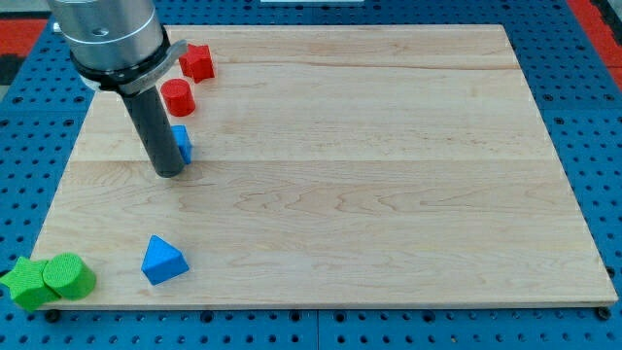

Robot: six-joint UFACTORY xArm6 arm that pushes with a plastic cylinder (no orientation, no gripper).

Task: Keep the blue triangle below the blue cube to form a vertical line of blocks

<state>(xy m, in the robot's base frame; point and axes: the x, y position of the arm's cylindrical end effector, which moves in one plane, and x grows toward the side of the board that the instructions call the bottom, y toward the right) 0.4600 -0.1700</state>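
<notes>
My tip (pixel 168 173) sits on the wooden desk (pixel 369 194) in the upper-left part of the view, w/ the arm's grey housing (pixel 105 37) above it at the view's top-left corner. No fingers on this rig, just the dark rod, so nothing is held.

Blue cube (pixel 182 143) is right against the rod at approx 1 o'clock from my tip; rod hides most of it, only its right edge shows. Can't tell if they actually touch.

Blue triangle (pixel 162 260) lies well apart from the tip, approx 6 o'clock from it, near the desk's bottom edge. It's roughly under the blue cube, a bit to the view's left.

Red cylinder (pixel 178 97) at 12 o'clock from the blue cube, red star-shaped block (pixel 197 62) just past it at approx 1 o'clock.

Green cylinder (pixel 68 276) & green star-shaped block (pixel 24 282) touch each other at the desk's bottom-left corner, approx 9 o'clock from the blue triangle, partly over the edge.
</notes>
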